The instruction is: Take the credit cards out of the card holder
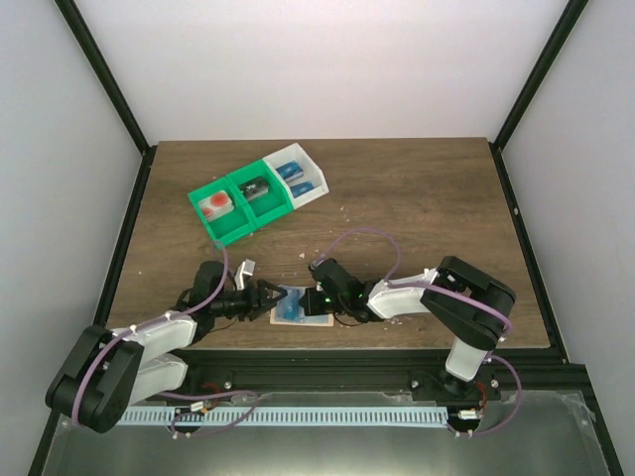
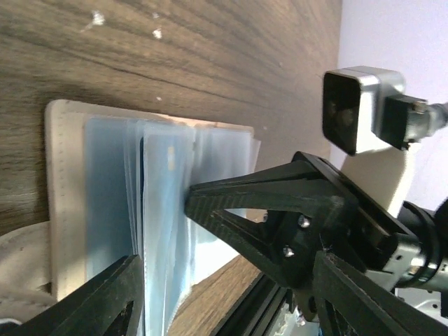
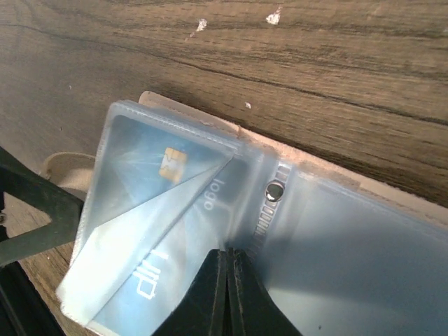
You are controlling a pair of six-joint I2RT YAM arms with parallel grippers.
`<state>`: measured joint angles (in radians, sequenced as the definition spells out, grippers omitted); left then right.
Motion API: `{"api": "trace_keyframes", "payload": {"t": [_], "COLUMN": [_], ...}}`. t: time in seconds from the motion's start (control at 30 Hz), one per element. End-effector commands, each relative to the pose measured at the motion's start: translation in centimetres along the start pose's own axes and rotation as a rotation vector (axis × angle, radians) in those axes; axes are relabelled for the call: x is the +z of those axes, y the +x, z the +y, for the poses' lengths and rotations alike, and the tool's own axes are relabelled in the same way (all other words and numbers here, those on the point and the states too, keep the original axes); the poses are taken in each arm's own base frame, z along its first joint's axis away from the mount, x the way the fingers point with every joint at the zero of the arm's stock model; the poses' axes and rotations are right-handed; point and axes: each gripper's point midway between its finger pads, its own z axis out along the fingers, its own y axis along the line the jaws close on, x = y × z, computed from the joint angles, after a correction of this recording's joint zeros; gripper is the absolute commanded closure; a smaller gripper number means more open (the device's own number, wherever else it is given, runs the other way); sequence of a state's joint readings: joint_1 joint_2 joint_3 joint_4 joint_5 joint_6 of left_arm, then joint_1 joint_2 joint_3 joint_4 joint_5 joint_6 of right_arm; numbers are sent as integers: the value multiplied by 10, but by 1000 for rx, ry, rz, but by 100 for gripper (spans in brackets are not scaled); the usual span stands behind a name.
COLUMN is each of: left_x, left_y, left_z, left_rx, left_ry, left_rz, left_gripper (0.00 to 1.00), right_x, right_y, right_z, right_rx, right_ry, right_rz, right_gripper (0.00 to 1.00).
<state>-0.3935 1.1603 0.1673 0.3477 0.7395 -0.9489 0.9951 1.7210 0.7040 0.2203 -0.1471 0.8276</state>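
- Table [image 1: 417,198]: dark brown wood grain, a few pale flecks.
- Card holder [image 3: 350,245]: pale blue-grey translucent sleeves, tan stitched edging, 1 silver stud.
- Credit card [image 3: 161,210]: blue with faint light rays, gold chip, white lettering.
- Green bins [image 1: 236,234]: 2, bright green.
- White bin [image 1: 316,191]: plain white, with blue items [image 1: 295,178] inside.
- Red-orange item [image 1: 215,205]: on white, in 1 green bin.
- Dark item [image 1: 258,188]: blackish, in the other green bin.
- Left gripper [image 1: 266,295] and right gripper [image 3: 229,259]: black.
- Left arm [image 1: 159,332] and right arm [image 1: 407,295]: white shells, black joints.
- Cables [image 1: 367,233]: lilac.
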Motion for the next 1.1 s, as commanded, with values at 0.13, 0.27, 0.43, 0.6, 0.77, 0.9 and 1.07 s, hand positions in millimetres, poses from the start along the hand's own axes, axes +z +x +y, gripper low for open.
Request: {"api": "trace_keyframes", "payload": {"t": [0.13,0.27,0.43,0.6,0.77,0.9,1.07], "left_x": [-5,-4,-4,1,3,3,3], "left_y": [0,-1,-4,-3,-3,-2,0], "left_z": [-14,-12,-2,2,4,6,4], "left_rx": [19,28,45,47,44,38,28], "left_ry": [36,18,-31,-30,-33,-29,-3], "left_rz": [-2,-3,-20,-4,1,3,7], "left_gripper": [35,34,28,26,26,26,31], "right_x": [3,2,3,2,2,2,3], "right_y": [26,27,29,26,26,26,27], "right_z": [-24,-22,-22,-20,-19,-18,-18], "right_rx": [11,16,18,16,13,18,18], "right_ry": [67,46,41,34,33,25,20], "right_rz": [69,69,69,64,65,66,65], "right_gripper": [99,100,100,100,100,100,99]}}
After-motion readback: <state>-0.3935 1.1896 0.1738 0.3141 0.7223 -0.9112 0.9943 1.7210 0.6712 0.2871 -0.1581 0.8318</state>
